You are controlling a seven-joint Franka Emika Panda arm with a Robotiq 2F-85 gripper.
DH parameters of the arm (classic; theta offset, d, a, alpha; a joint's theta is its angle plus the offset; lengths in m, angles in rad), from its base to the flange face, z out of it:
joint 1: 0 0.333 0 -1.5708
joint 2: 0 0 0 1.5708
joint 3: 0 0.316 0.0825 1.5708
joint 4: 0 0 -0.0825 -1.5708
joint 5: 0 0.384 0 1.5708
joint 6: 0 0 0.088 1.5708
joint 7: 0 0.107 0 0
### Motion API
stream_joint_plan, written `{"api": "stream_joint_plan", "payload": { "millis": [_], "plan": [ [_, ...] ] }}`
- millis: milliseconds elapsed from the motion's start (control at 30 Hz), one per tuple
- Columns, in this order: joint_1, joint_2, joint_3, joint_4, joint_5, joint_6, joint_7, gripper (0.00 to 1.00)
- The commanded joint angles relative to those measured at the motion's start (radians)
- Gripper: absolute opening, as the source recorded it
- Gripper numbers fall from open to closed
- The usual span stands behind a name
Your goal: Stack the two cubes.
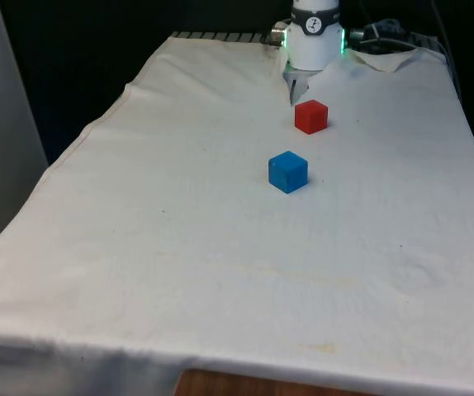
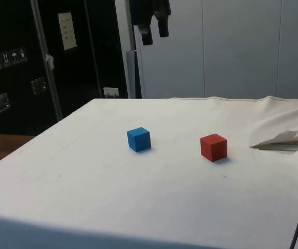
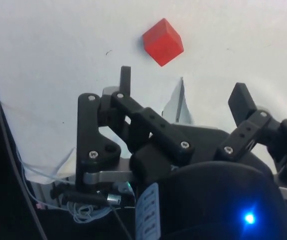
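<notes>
White cloth (image 1: 220, 272) creased; red cube (image 1: 311, 116), blue cube (image 1: 287, 172) apart.

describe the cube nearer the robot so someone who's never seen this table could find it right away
Start at the table under its white cloth and look toward the far end, where the robot's white base stands. Two small cubes sit apart on the cloth; the one you want is the red cube, closer to the base. The blue cube lies farther from it.

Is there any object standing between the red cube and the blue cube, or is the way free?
Nothing visible stands between them. The red cube and the blue cube sit apart on the white cloth, with bare cloth between. The tool hangs open high above the table, holding nothing.
</notes>
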Motion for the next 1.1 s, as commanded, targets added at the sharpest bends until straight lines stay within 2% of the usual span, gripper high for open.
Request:
{"api": "stream_joint_plan", "payload": {
  "millis": [0, 100, 133, 200, 367, 400, 633, 667, 700, 933, 967, 1000, 1067],
  "plan": [
    [-0.001, -0.009, 0.002, -0.014, 0.002, 0.011, 0.018, 1.0],
    [-0.001, -0.013, 0.003, -0.025, 0.003, 0.013, 0.037, 1.0],
    [0.0, -0.006, 0.002, -0.016, 0.001, 0.003, 0.027, 1.0],
    [-0.001, -0.015, 0.005, -0.034, 0.003, 0.016, 0.057, 1.0],
    [0.0, -0.018, 0.008, -0.052, 0.003, 0.028, 0.089, 1.0],
    [0.0, -0.008, 0.006, -0.04, 0.001, 0.012, 0.08, 1.0],
    [0.0, -0.039, 0.019, -0.102, 0.001, 0.083, 0.122, 1.0],
    [0.0, -0.032, 0.017, -0.094, 0.001, 0.068, 0.115, 1.0],
    [0.0, -0.046, 0.022, -0.116, 0.001, 0.099, 0.128, 1.0],
    [0.0, -0.066, 0.032, -0.17, -0.002, 0.166, 0.153, 1.0],
    [0.0, -0.056, 0.028, -0.157, 0.001, 0.147, 0.141, 1.0],
    [0.0, -0.071, 0.035, -0.186, -0.002, 0.184, 0.162, 1.0],
    [-0.001, -0.076, 0.039, -0.2, -0.002, 0.202, 0.169, 1.0]
  ]
}}
